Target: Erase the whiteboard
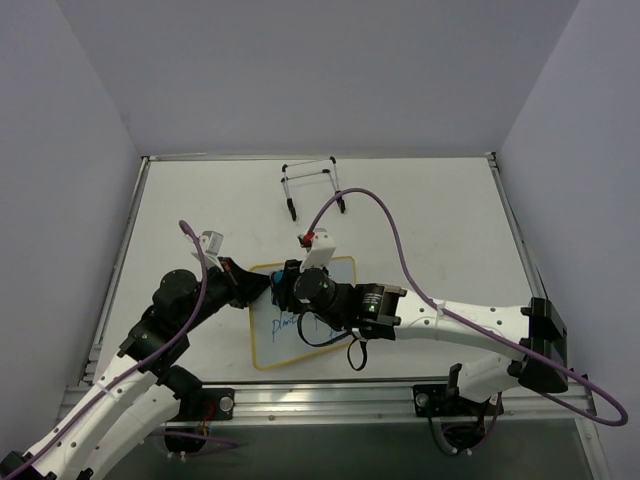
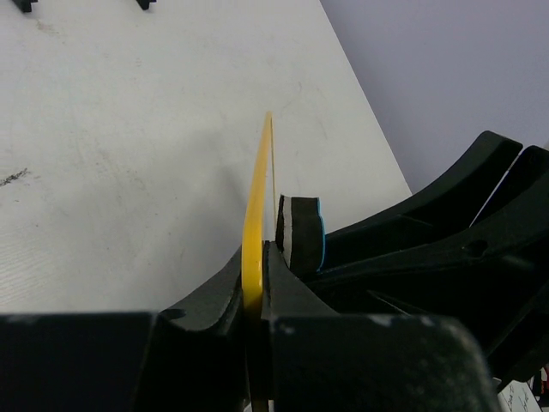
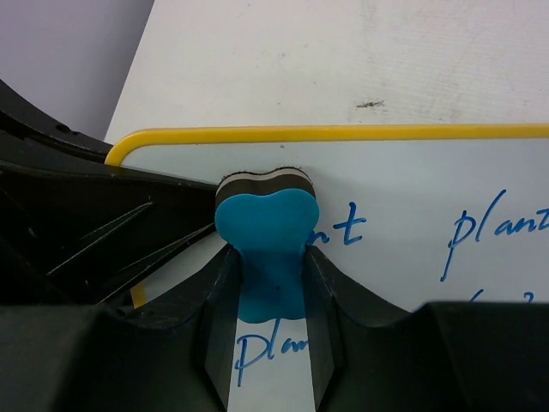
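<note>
L pincer [image 2: 260, 257]: shut tight on whiteboard [image 1: 290, 345] yellow frame, far-left corner
R pincer [image 3: 268, 266]: clamped on blue eraser [image 3: 267, 219], pad against board just inside frame
whiteboard: held up off bench [image 1: 430, 220], near-centre btwn arms, blue "plant" writing on it
wire stand [image 1: 312, 185]: far side, apart from board

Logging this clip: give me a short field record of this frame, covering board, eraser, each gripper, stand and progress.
whiteboard: yellow frame, blue handwriting on it
left gripper: shut on the whiteboard's edge
right gripper: shut on the blue eraser
eraser contact: pad against the board face, near the frame at the gripped corner
wire stand: far side of the table, nothing on it
progress: several written words visible, erasing not finished
</note>
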`<state>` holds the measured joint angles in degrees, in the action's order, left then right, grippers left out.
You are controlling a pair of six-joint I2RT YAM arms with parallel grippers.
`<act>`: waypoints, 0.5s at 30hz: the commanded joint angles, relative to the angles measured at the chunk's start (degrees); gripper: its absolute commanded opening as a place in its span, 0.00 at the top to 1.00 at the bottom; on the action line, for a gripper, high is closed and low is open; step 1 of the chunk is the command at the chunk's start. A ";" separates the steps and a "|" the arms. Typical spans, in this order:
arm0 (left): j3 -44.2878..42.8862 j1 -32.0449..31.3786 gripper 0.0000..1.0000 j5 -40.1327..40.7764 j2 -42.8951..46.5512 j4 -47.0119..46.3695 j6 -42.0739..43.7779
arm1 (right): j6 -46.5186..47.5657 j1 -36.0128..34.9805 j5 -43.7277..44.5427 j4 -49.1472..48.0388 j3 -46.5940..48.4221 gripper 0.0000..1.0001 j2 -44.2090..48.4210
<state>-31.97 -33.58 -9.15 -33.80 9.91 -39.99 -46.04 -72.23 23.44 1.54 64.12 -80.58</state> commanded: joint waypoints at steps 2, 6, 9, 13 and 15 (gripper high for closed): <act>-0.38 -0.43 0.98 1.15 0.14 2.04 5.80 | -2.74 -1.43 5.83 1.27 4.26 1.00 -2.13; -0.29 -0.34 0.98 0.89 0.23 1.78 5.62 | -4.58 -1.51 7.05 1.27 3.91 1.00 -2.57; -0.11 -0.43 0.98 0.36 0.05 1.51 5.62 | -5.90 -0.99 6.44 1.01 3.12 1.00 -2.83; -0.03 -0.43 0.98 -0.26 0.84 1.25 5.62 | -6.34 2.61 2.94 0.83 0.93 1.00 -1.52; 0.41 -0.34 0.98 -0.87 1.72 0.73 5.62 | -6.25 5.06 1.70 0.75 -0.56 1.00 -0.81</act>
<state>-31.90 -33.56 -8.14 -33.10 9.93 -39.94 -50.74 -71.29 25.15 3.42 65.73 -82.04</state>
